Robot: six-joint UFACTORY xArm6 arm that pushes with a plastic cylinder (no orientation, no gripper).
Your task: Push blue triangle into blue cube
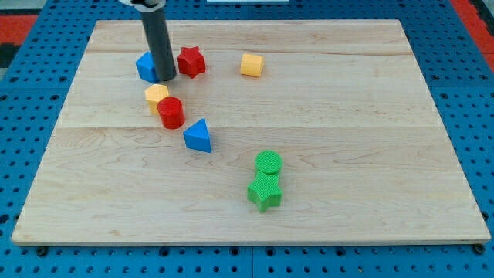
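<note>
The blue triangle [198, 137] lies on the wooden board [347, 154], left of centre. The blue cube [146, 67] sits at the view's upper left, partly hidden behind the dark rod. My tip [167, 78] rests on the board just right of the blue cube, between it and the red star [191, 62]. The tip is well above the blue triangle in the view, apart from it. A yellow block [156, 96] and a red cylinder [170, 113] lie between the blue cube and the blue triangle.
A yellow cube [252, 65] sits at the upper middle. A green cylinder [268, 164] and a green star [265, 191] sit touching, right of the blue triangle, lower centre. Blue pegboard surrounds the board.
</note>
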